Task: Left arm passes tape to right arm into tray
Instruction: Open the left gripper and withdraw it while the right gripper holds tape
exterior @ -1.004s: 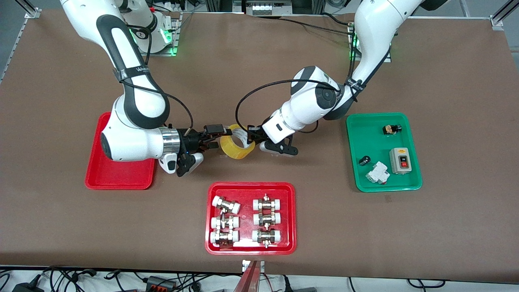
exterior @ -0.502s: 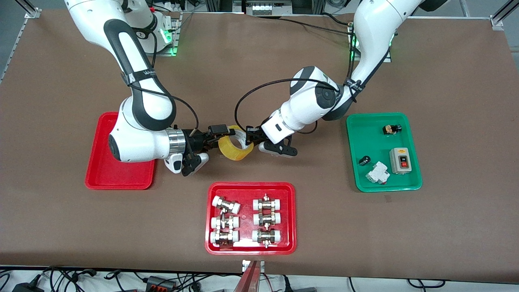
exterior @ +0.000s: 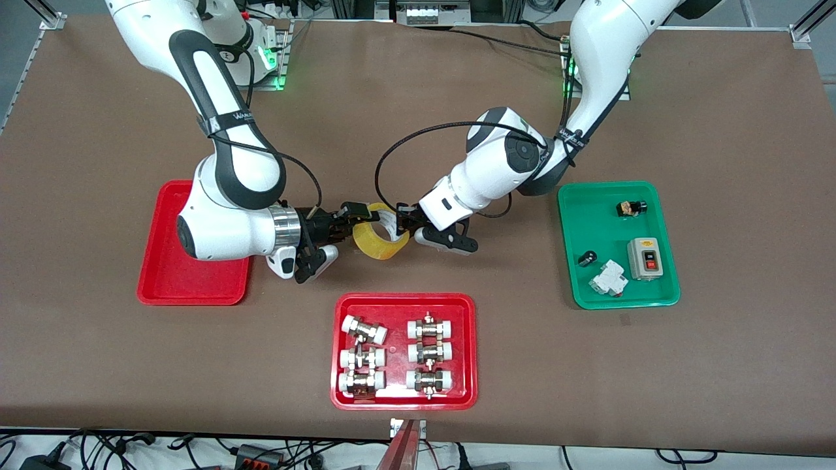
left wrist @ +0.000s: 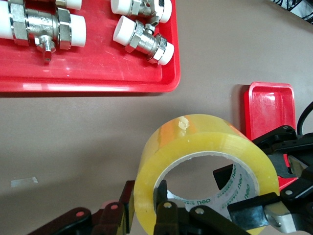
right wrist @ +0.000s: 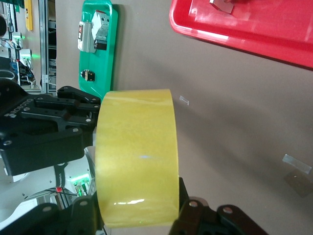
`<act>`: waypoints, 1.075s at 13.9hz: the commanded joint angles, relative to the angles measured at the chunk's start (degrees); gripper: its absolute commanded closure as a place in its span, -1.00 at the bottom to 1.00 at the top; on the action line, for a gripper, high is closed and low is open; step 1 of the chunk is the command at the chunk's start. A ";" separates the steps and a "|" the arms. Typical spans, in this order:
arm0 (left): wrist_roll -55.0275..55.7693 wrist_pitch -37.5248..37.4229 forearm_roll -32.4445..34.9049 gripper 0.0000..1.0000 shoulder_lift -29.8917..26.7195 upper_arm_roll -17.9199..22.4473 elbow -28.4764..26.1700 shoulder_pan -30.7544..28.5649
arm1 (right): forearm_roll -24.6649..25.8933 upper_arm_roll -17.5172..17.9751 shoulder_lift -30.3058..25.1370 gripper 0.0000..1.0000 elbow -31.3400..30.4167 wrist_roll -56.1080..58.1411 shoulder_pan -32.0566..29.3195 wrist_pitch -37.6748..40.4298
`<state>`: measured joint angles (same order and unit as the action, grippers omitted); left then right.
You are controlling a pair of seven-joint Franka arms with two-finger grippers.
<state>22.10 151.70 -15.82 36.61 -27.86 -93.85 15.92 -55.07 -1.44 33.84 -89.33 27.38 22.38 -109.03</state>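
The yellow tape [exterior: 377, 240] hangs in the air between the two grippers, over the bare table beside the plain red tray [exterior: 163, 274]. My left gripper [exterior: 400, 225] is shut on the roll's wall, with one finger inside the white core and one outside; the left wrist view [left wrist: 144, 191] shows this. My right gripper [exterior: 349, 225] has just closed on the roll from the plain red tray's end. Its fingers [right wrist: 188, 205] are shut on the two flat sides of the tape [right wrist: 137, 161]. The tape [left wrist: 195, 142] also shows large in the left wrist view.
A red tray [exterior: 405, 300] with several white-capped metal fittings lies nearer the front camera than the grippers. A green tray [exterior: 568, 248] with switches and small parts lies toward the left arm's end. Black cables loop from both wrists.
My right gripper has moved toward the tape until its fingers straddle the roll. My left gripper and the tape have hardly moved.
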 commanded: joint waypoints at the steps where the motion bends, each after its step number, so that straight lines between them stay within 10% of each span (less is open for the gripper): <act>1: -0.04 0.17 1.67 1.00 0.48 0.35 1.31 0.25 | -0.21 -0.41 0.26 0.42 0.65 1.62 -0.15 0.48; 5: -0.04 0.17 1.76 0.62 0.48 0.35 1.31 0.25 | -0.22 -0.41 0.26 0.42 0.65 1.62 -0.15 0.48; 6: -0.22 0.17 1.93 -0.52 0.57 0.35 1.31 0.17 | -0.22 -0.41 0.26 0.42 0.65 1.62 -0.15 0.48; 7: -0.13 0.08 1.85 -1.00 0.48 0.44 1.31 0.17 | -0.22 -0.41 0.26 0.42 0.65 1.88 -0.15 0.48; 11: -0.22 -1.75 1.93 -1.00 -0.57 0.35 1.13 -1.93 | -0.22 -0.41 0.26 0.42 0.65 2.85 -0.24 0.48; 15: -8.01 -22.71 1.93 -1.00 -8.64 -0.62 1.66 -10.36 | -0.04 -0.58 0.26 0.42 0.65 2.94 -0.50 0.22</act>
<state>18.16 138.60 -14.95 33.76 -27.74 -91.42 10.04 -54.99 -2.03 34.08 -89.33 29.35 22.27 -109.06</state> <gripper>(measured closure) 0.000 0.467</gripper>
